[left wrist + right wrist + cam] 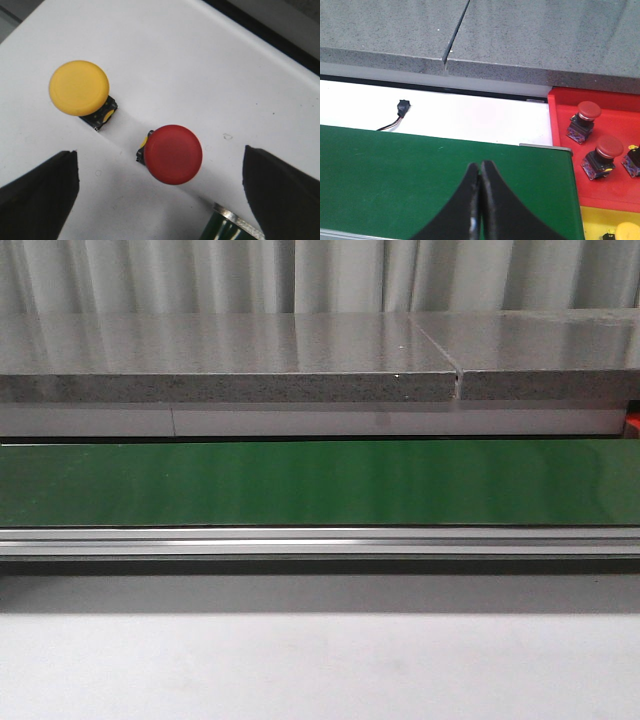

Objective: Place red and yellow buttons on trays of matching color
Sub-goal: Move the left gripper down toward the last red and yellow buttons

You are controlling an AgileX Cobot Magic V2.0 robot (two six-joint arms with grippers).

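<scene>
In the left wrist view a yellow button (79, 87) and a red button (174, 154) stand on a white surface, a short gap between them. My left gripper (160, 200) hangs open above them. Its dark fingers (37, 195) stand wide apart on either side of the red button and hold nothing. My right gripper (480, 167) is shut and empty over the green belt (420, 175). Past the belt's end lies the red tray (615, 107) with two red buttons (587, 112) in full view. The yellow tray (600, 217) beside it holds a yellow button (627, 232). Neither gripper shows in the front view.
The green conveyor belt (320, 480) runs across the front view, with a grey stone slab (230, 360) behind it and a metal rail (320, 540) in front. The belt's roller end (227, 227) lies close to the red button. A black connector with a wire (403, 107) lies on the white strip.
</scene>
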